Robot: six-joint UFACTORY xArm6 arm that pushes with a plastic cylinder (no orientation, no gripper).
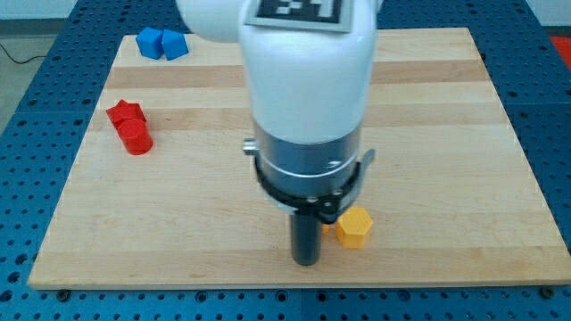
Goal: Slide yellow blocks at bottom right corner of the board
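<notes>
A yellow hexagonal block [354, 226] lies near the board's bottom edge, a little right of centre. A second yellow piece [328, 215] peeks out just left of it, mostly hidden behind the arm. My tip [307, 261] is the dark rod's lower end, just left of and slightly below the yellow hexagonal block, close to it; contact cannot be told. The white arm body [308, 80] covers the board's middle.
Two blue blocks [161, 43] sit together at the top left of the wooden board [464, 134]. A red star-shaped block [126, 113] and a red cylinder [136, 136] touch at the left. A blue perforated table surrounds the board.
</notes>
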